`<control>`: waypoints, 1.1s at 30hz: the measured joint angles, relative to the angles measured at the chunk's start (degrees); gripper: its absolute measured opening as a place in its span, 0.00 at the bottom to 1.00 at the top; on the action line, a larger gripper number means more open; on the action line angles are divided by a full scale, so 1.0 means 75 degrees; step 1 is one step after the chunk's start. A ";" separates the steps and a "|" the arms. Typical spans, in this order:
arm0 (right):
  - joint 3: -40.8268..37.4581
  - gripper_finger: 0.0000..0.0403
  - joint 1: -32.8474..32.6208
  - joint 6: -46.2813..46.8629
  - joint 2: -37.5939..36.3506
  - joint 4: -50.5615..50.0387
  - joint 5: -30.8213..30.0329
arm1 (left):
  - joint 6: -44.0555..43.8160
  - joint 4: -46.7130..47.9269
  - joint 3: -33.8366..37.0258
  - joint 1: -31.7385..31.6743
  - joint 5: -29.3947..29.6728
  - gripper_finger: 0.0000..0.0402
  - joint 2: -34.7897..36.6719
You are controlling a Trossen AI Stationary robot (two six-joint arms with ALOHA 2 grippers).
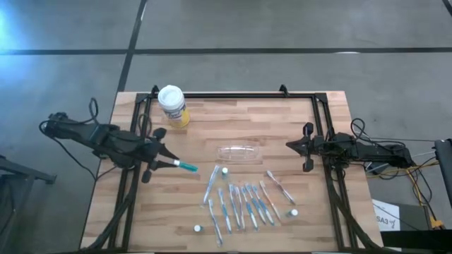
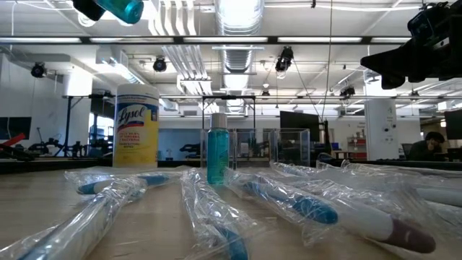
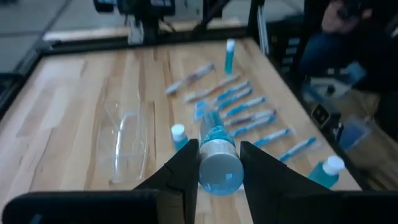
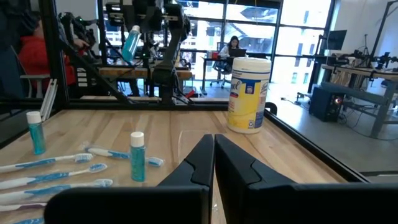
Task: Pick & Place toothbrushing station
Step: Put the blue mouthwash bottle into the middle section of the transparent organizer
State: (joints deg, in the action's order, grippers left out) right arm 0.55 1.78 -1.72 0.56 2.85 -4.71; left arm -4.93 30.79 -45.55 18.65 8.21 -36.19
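Teal bottle (image 1: 188, 166) — left pincer (image 1: 176, 164), aloft

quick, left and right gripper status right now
left gripper: closed on a small blue bottle, held up above the table.
right gripper: closed, holding nothing, waiting at the table's right edge.

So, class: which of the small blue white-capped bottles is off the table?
The bottle clamped in the left gripper, held in the air; the other bottles stand on the table.
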 joint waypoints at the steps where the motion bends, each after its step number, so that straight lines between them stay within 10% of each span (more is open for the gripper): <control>1: -0.0002 0.02 0.0000 0.0005 0.0000 0.0000 -0.0018 | -0.0006 -0.0166 0.0192 0.0000 0.0084 0.24 0.0194; 33: -0.0002 0.02 0.0003 0.0029 0.0001 0.0003 -0.0196 | 0.0590 -0.6583 0.5308 -0.0003 0.0682 0.24 0.1767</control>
State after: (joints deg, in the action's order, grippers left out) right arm 0.54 1.80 -1.50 0.56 2.87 -6.17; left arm -0.51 -18.58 -5.74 18.63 13.32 -22.94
